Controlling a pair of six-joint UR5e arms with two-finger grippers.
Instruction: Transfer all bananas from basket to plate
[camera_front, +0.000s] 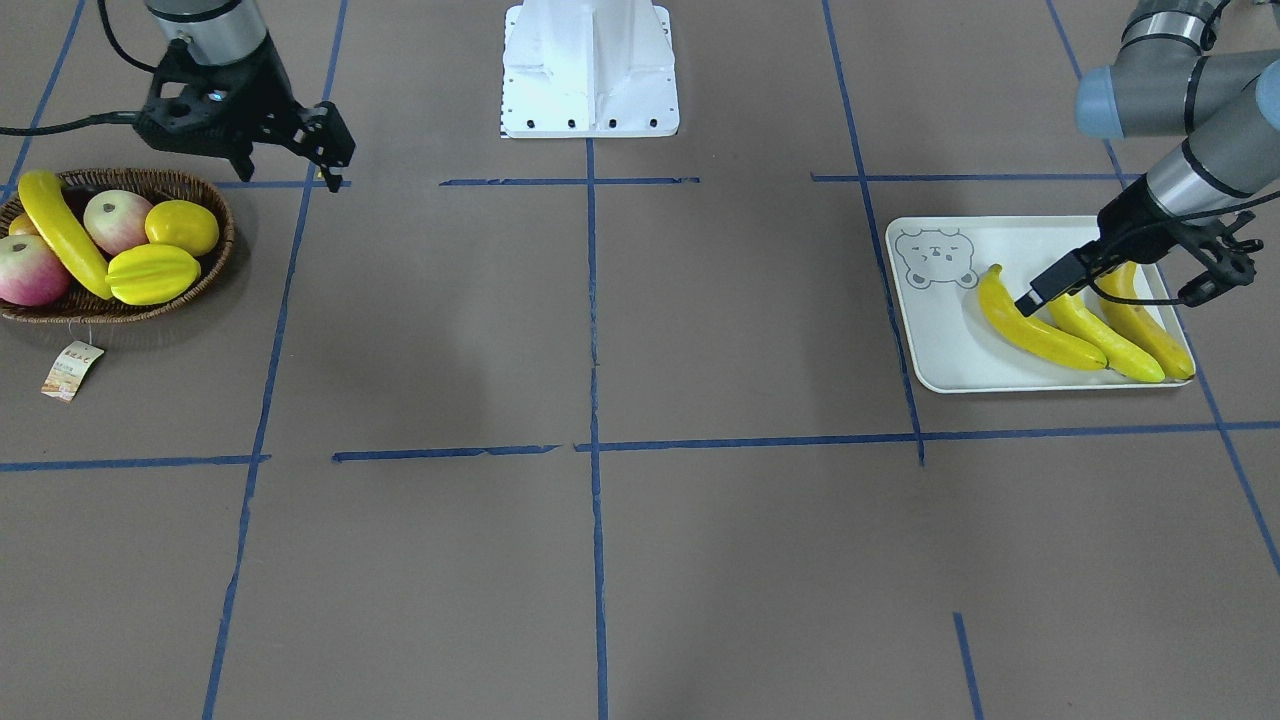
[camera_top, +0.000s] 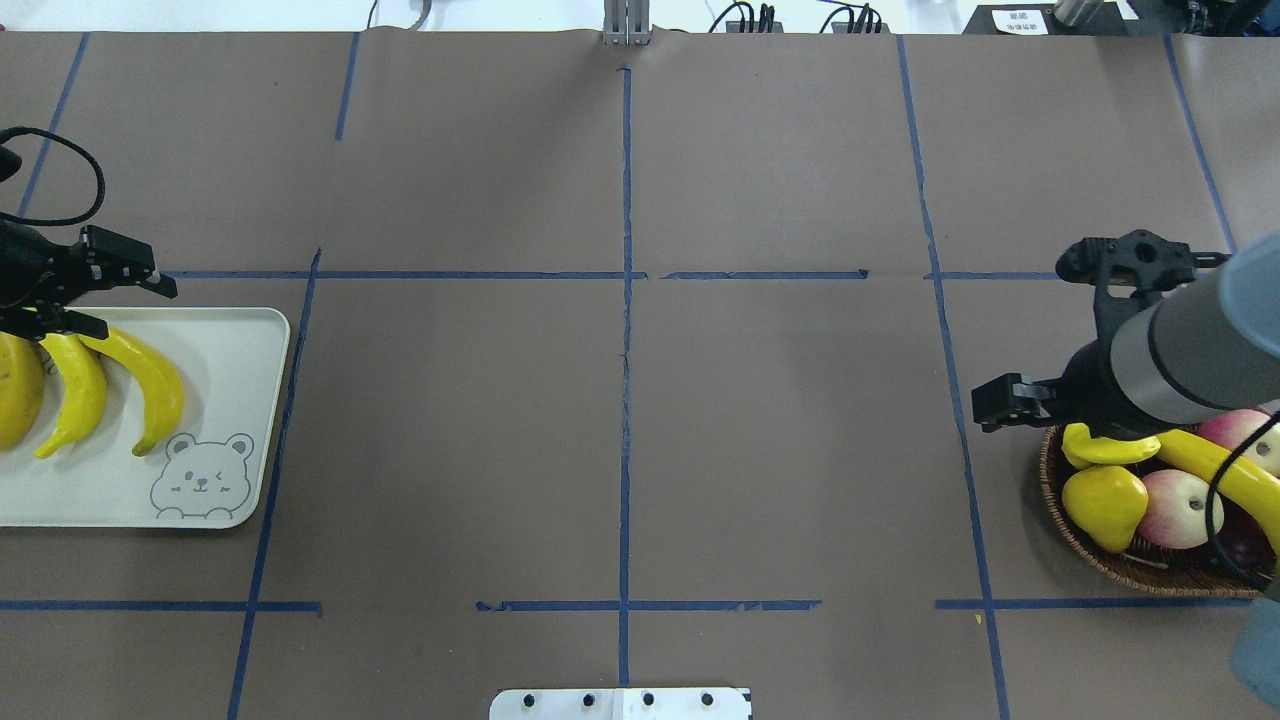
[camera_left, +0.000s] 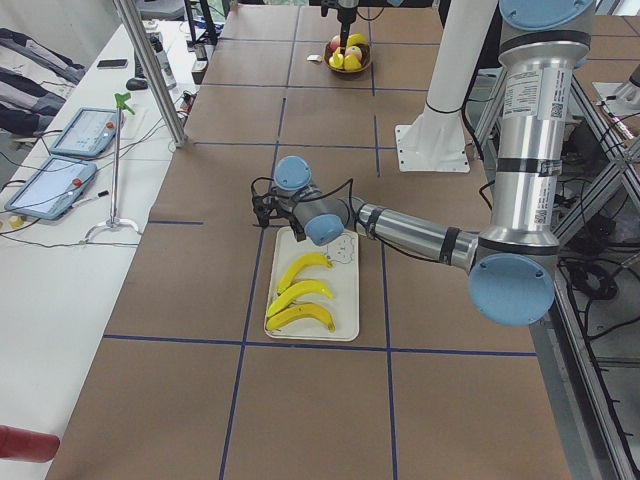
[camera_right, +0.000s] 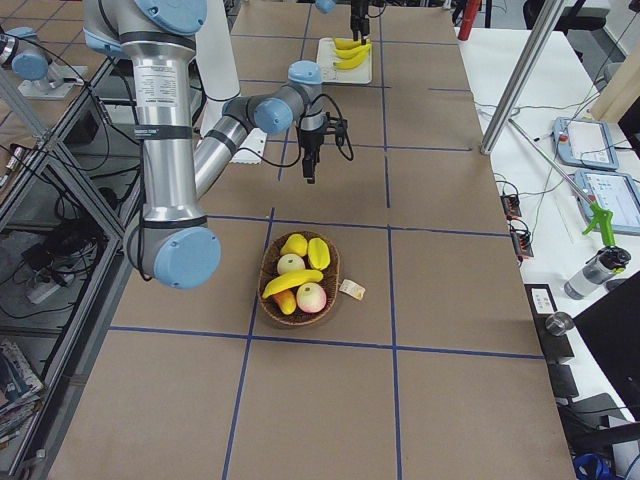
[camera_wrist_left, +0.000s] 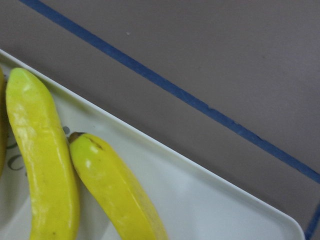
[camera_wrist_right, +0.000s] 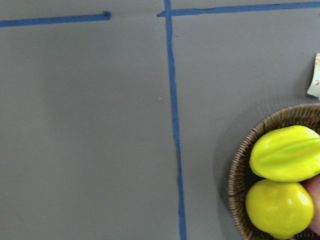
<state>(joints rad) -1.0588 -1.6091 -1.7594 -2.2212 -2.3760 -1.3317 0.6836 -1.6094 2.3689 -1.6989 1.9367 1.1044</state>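
Note:
Three yellow bananas (camera_front: 1035, 325) (camera_top: 150, 375) lie side by side on the cream bear-print plate (camera_front: 940, 330) (camera_top: 230, 340). My left gripper (camera_front: 1125, 285) (camera_top: 120, 300) hangs open and empty over their stem ends at the plate's far edge. The left wrist view shows two of these bananas (camera_wrist_left: 110, 185) on the plate (camera_wrist_left: 200, 195). One banana (camera_front: 60, 235) (camera_top: 1220, 470) still lies across the fruit in the wicker basket (camera_front: 225, 250) (camera_top: 1090, 555). My right gripper (camera_front: 290, 175) (camera_top: 1030, 335) stands open and empty just beside the basket's rim, toward the table's middle.
The basket also holds two apples (camera_front: 115, 220), a starfruit (camera_front: 150, 275) (camera_wrist_right: 285, 152) and a lemon (camera_front: 182, 226) (camera_wrist_right: 277, 207). Its paper tag (camera_front: 70, 370) lies on the table. The white robot base (camera_front: 590, 70) stands at the table's edge. Blue tape lines cross the brown table.

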